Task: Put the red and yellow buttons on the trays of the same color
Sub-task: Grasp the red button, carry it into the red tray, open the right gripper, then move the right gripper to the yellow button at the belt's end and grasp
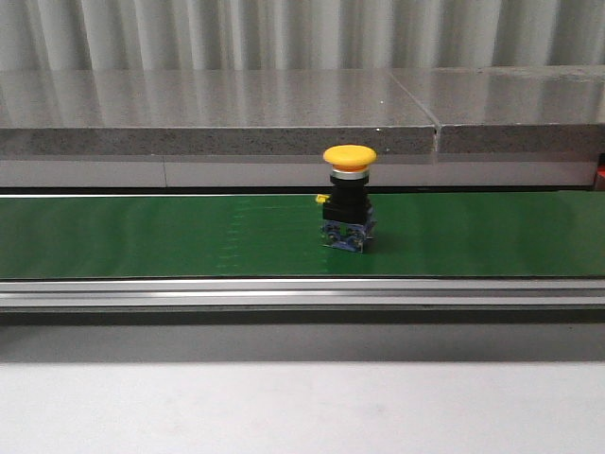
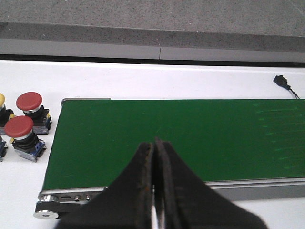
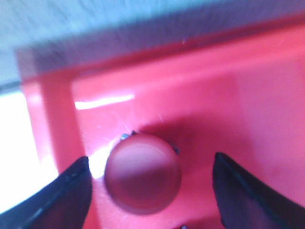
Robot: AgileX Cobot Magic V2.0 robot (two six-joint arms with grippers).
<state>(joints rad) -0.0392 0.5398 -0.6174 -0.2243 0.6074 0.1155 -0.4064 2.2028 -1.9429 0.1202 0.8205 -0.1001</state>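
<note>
Jaws of the right gripper (image 3: 150, 191) spread wide, dark fingers (image 3: 64, 195) on either side of a red button (image 3: 143, 172), no contact visible with its domed cap. Blurred close view from the right wrist; button resting inside a red tray (image 3: 214, 95), near one tray wall, roughly midway between the two fingers. No label or writing readable on button or tray.

Jaws of the left gripper (image 2: 155, 191) pressed together, nothing between them, black fingers (image 2: 138, 191) hovering over the near edge of a green conveyor belt (image 2: 190, 138). Off the belt's end, on the white table (image 2: 167, 81), two more red buttons (image 2: 31, 109) standing upright just beside each other, well apart from the closed jaws; at the picture's edge, part of a yellow-capped one. Small black connector (image 2: 281, 81) on the table beyond the belt's far side.

Front view: yellow button (image 1: 349, 197) standing upright on the green belt, near its middle, yellow mushroom cap on top, black body, blue base. No grippers visible there. No brand marks or text legible anywhere; grey stone ledge (image 1: 217, 123) behind the belt.
</note>
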